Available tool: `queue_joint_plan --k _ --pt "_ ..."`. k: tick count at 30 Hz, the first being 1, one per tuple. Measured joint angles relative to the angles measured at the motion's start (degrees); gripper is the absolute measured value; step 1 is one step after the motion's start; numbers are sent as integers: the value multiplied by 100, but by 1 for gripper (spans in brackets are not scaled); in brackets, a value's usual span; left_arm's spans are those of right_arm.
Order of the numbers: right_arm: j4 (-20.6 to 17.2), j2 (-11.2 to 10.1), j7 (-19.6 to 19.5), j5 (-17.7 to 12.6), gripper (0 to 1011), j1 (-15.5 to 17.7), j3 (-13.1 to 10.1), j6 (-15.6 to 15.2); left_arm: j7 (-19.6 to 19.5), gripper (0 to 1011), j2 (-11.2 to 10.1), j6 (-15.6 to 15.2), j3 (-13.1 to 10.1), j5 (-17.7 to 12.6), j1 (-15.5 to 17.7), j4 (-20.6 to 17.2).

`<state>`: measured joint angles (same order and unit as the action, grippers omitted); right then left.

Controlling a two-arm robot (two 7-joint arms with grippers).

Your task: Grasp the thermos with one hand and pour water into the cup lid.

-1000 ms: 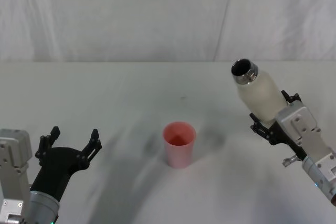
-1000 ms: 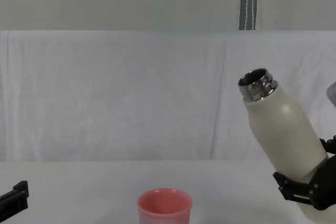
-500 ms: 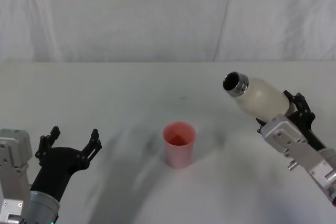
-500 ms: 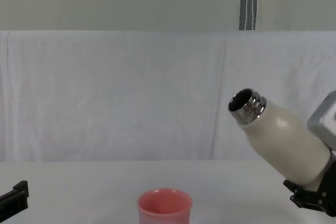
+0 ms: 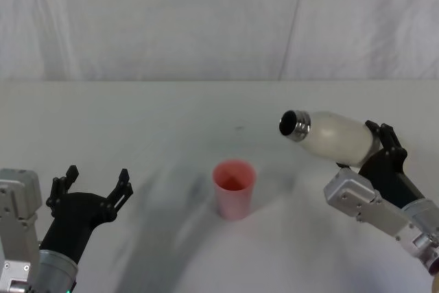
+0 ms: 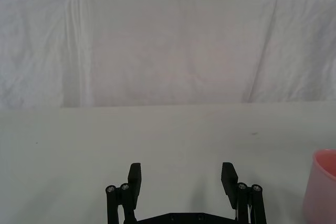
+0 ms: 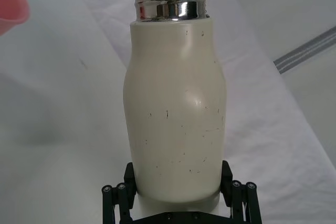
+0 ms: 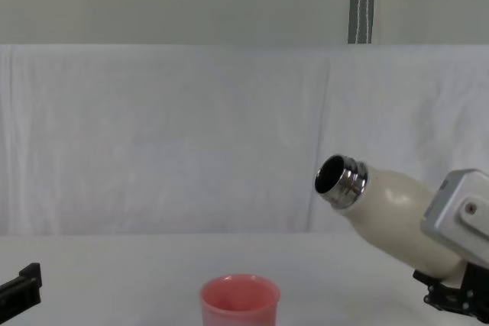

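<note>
Already the right gripper (image 7: 180,205) clamped the thermos (image 5: 334,138) at its base — likely smooth, rigid, water-heavy — tilted above the worktop (image 5: 171,128), neck toward the upright cup lid (image 5: 234,188). The left gripper (image 5: 95,189) sat open, idle.

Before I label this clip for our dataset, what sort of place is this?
Likely a robot test bench: a white-draped table with a white cloth backdrop, bearing one pink cup lid, while the right gripper tilts a thermos.
</note>
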<state>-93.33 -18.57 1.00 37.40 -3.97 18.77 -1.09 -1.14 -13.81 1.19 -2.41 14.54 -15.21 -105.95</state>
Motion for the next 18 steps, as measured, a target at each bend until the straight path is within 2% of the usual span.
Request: queue_joint_plan --k 18 --pt "101 -108 21 501 951 -66 228 15 0 1001 0 0 0 0 0 0"
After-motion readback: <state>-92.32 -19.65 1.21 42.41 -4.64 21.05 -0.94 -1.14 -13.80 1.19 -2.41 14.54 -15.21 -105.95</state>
